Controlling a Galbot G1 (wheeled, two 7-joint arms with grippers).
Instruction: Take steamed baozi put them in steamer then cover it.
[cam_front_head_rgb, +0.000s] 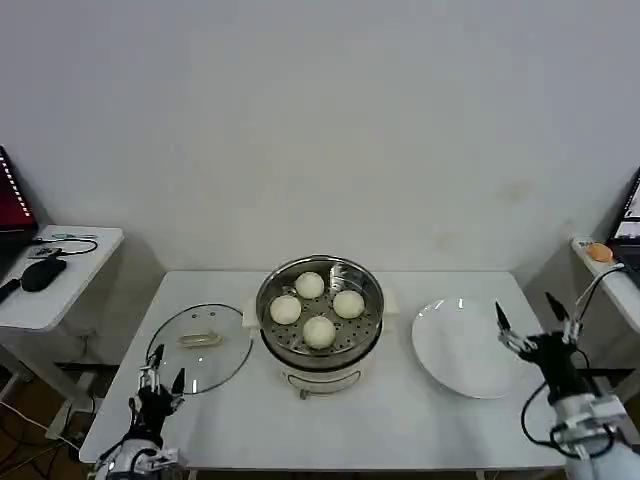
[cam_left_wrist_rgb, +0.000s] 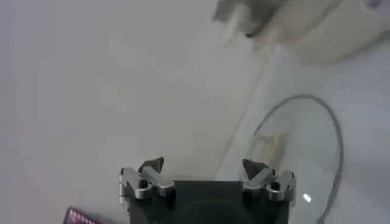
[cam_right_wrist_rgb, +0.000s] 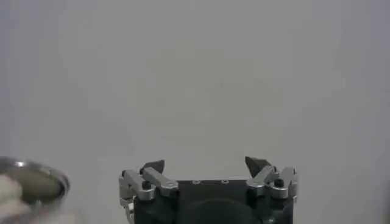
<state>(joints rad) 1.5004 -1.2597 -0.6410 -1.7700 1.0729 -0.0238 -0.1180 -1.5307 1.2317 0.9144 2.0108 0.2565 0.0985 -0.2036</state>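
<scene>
Cream-white baozi (cam_front_head_rgb: 317, 331): four in steel steamer (cam_front_head_rgb: 368, 322) | glass cover (cam_front_head_rgb: 222, 351) off, left | both jaws spread, empty

Before me four cream-white steamed baozi (cam_front_head_rgb: 317, 308) sit on the perforated tray of the open steel steamer (cam_front_head_rgb: 320, 345), its glass cover (cam_front_head_rgb: 200, 347) flat on the table to my left.

- A white table (cam_front_head_rgb: 400, 420) stands against a plain pale wall (cam_front_head_rgb: 320, 120).
- A round white plate (cam_front_head_rgb: 465, 350) lies on the table's right part.
- A small white side table (cam_front_head_rgb: 55, 290) stands to the left, with a black mouse (cam_front_head_rgb: 42, 274) and a cable (cam_front_head_rgb: 70, 240) on it.
- At the right edge, a shelf (cam_front_head_rgb: 612, 285) carries a small orange thing (cam_front_head_rgb: 598, 252).
- A dark screen with a red strip (cam_front_head_rgb: 12, 200) shows at the left edge.
</scene>
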